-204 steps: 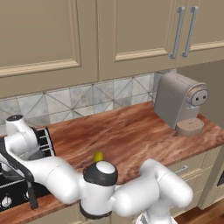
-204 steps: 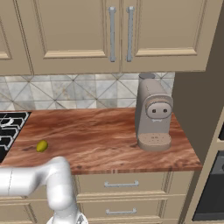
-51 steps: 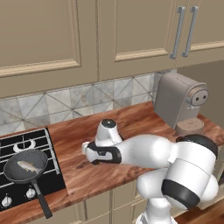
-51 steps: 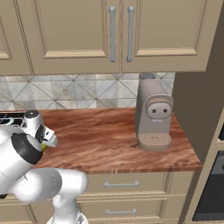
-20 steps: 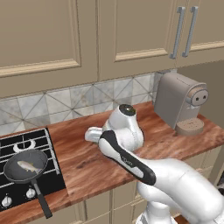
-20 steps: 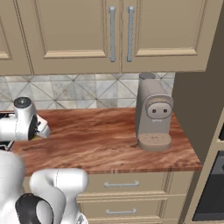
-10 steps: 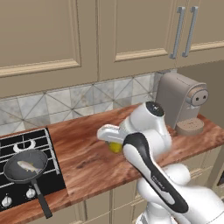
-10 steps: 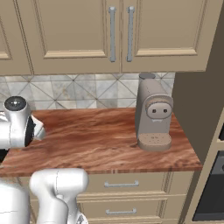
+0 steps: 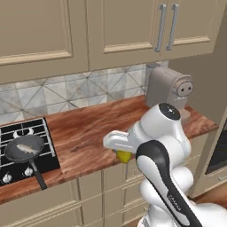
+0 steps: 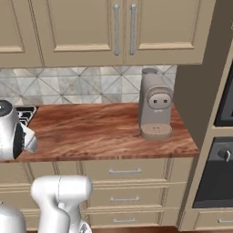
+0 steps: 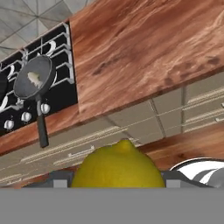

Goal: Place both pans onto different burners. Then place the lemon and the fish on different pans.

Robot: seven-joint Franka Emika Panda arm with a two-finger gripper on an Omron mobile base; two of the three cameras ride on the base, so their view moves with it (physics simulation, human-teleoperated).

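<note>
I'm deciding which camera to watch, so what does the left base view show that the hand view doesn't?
Left base view alone: the coffee machine, the upper cabinets and the white arm carrying the lemon. Hand view alone: the lemon close up between the jaws. Both: the hob, the grey pan holding the fish, and the wooden counter.

Fish (image 9: 27,149) in pan (image 9: 20,152); lemon (image 11: 118,166) aloft.

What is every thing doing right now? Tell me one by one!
lemon: held up in the gripper, off the counter.
gripper: jaws shut on the lemon.
fish: lying in the pan.
pan: sitting on a hob burner.
cupboard doors: closed.
</note>
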